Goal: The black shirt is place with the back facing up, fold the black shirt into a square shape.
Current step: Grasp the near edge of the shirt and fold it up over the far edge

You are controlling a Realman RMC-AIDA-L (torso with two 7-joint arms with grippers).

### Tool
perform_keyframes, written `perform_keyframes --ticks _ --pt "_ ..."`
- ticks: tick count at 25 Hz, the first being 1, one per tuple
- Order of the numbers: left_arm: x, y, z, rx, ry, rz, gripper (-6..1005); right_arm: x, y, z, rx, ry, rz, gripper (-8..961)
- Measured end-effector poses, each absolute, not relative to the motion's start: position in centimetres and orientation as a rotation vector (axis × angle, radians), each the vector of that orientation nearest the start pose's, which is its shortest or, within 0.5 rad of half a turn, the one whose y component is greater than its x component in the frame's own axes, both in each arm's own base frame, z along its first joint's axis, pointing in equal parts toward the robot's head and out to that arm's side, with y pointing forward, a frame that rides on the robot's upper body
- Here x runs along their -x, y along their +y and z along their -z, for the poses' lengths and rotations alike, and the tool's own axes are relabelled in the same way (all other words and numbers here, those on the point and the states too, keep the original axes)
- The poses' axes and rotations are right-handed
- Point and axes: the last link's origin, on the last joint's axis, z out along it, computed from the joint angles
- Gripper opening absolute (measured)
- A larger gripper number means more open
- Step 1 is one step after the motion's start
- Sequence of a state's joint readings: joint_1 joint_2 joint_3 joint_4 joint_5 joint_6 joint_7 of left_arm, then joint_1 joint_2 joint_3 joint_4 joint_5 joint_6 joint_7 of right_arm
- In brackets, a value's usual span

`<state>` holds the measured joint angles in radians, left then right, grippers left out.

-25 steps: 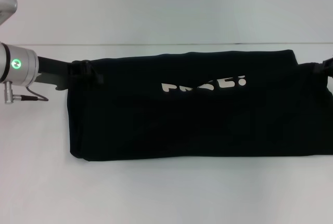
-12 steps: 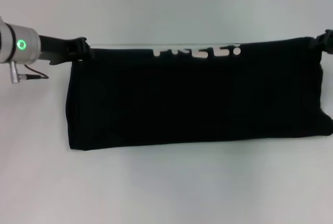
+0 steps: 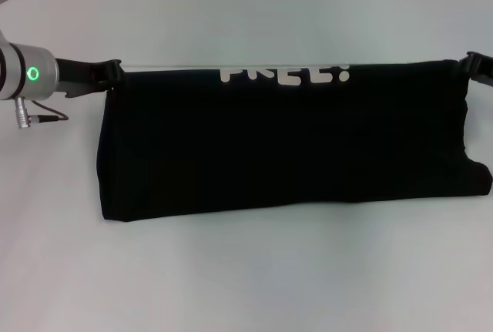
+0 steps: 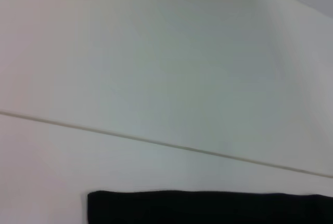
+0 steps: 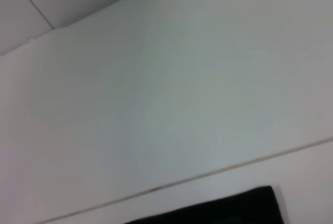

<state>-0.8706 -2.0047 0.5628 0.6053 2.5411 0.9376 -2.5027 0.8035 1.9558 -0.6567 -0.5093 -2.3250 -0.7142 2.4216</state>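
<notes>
Two grippers hold the large black short-sleeved cloth shirt (image 3: 285, 143) by the ends of its far edge: the left gripper (image 3: 114, 74) is clamped on the left corner, the right gripper (image 3: 471, 66) on the right corner, at the frame's margin. Progress, as judged: the sleeves and sides appear already folded in, leaving a long band; the lengthwise fold is under way, and the folds to a square are left. The garment lies across the white table (image 3: 246, 278), its near portion resting flat and its far edge pulled taut in a straight line between the grippers. White block lettering (image 3: 283, 75) runs along that edge (only its lower half shows). Cloth is smooth, with few wrinkles.
</notes>
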Motion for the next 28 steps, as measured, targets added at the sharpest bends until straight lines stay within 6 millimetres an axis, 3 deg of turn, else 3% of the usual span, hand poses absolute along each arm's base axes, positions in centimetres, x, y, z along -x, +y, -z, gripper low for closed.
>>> perform_keyframes --ticks 10,28 --pt "24.7 46.9 -3.4 1.933 -1.485 0.33 17 -27.9 47.8 -6.7 1.735 1.432 -0.455 88" --pt "24.1 47.6 -1.9 1.921 -1.387 0.284 17 -28.4 47.5 -6.5 1.725 1.438 -0.446 98"
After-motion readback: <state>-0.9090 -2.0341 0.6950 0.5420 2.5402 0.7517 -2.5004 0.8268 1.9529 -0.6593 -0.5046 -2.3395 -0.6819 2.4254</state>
